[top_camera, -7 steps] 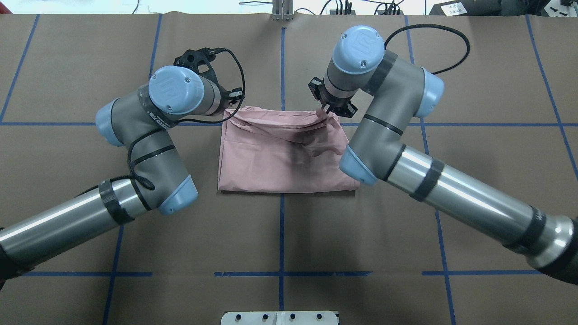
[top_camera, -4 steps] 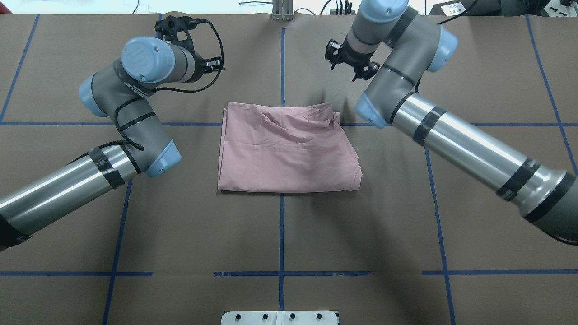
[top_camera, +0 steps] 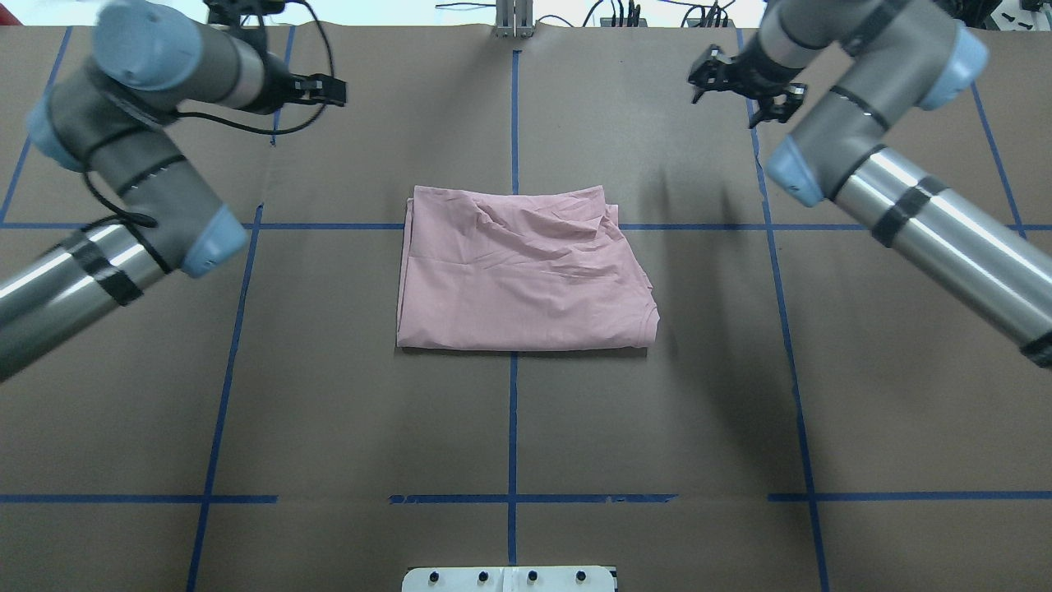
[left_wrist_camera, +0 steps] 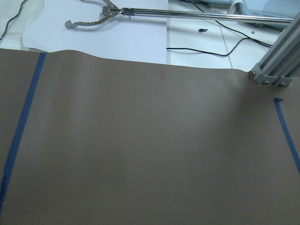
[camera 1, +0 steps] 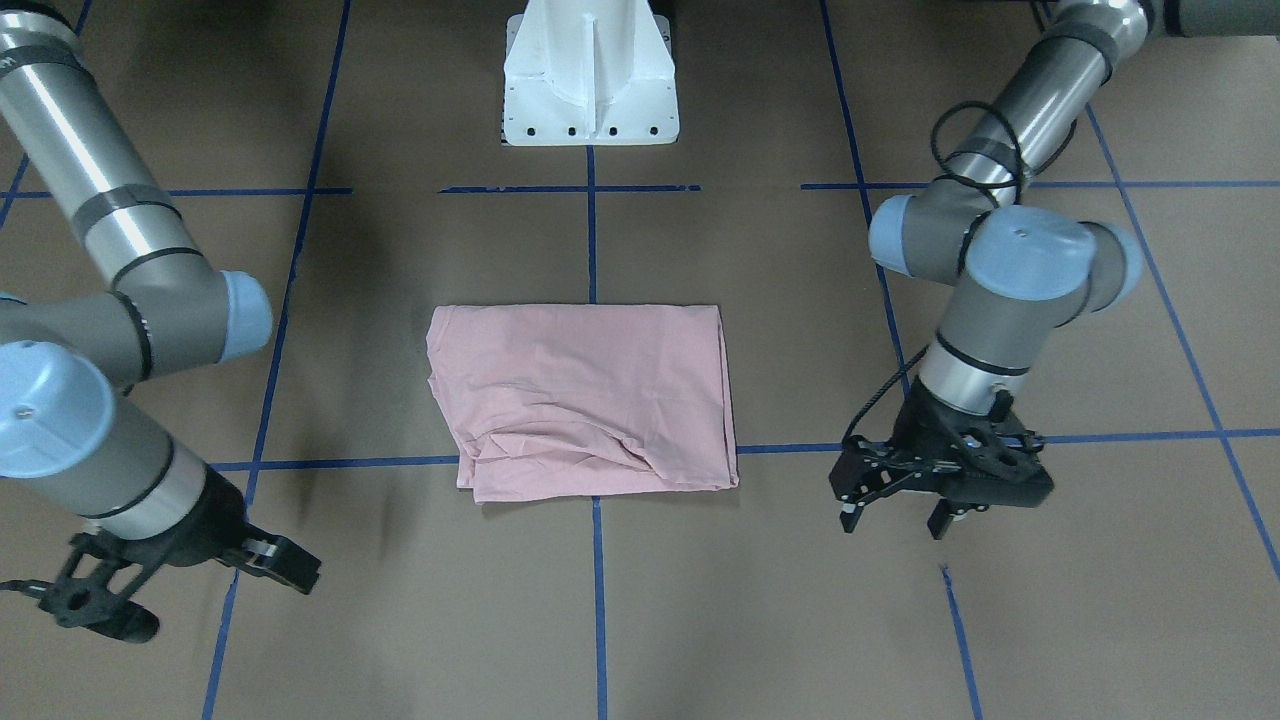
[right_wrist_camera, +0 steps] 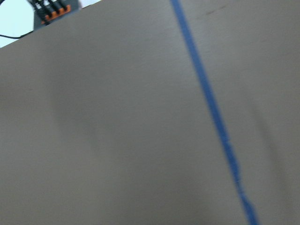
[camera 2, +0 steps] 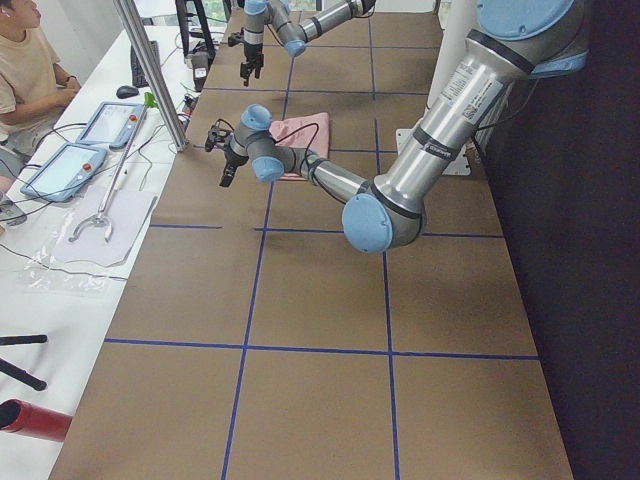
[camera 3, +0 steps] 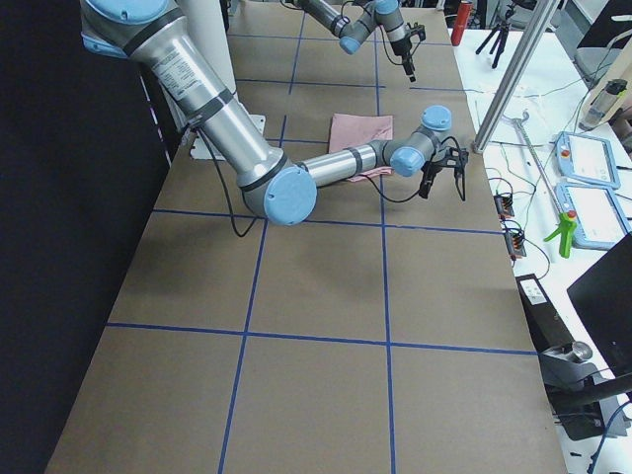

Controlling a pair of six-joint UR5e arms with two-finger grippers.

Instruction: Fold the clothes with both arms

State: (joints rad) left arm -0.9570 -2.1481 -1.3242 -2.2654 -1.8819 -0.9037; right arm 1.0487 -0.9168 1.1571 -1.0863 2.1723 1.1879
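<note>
The pale pink T-shirt (top_camera: pixel 526 271) lies folded into a rough rectangle at the table's middle, plain side up, with wrinkles along its far edge. It also shows in the front-facing view (camera 1: pixel 585 395). My left gripper (camera 1: pixel 893 522) is open and empty. It hangs above the table beyond the shirt's far left corner, and shows in the overhead view (top_camera: pixel 322 86) too. My right gripper (top_camera: pixel 723 103) is open and empty, up beyond the shirt's far right corner. Neither gripper touches the shirt. Both wrist views show mostly brown table cover and blue tape.
The white pedestal base (camera 1: pixel 590 80) stands at the robot's side of the table. An aluminium post (top_camera: pixel 514 20) and cables sit at the far edge. A metal reach tool (left_wrist_camera: pixel 108 11) lies on white sheet past that edge. An operator (camera 2: pixel 25 60) sits by tablets there.
Both grippers have let go of the shirt's far edge, opened, and swung up and outward toward the far corners. The shirt has settled flat and stays in place.
</note>
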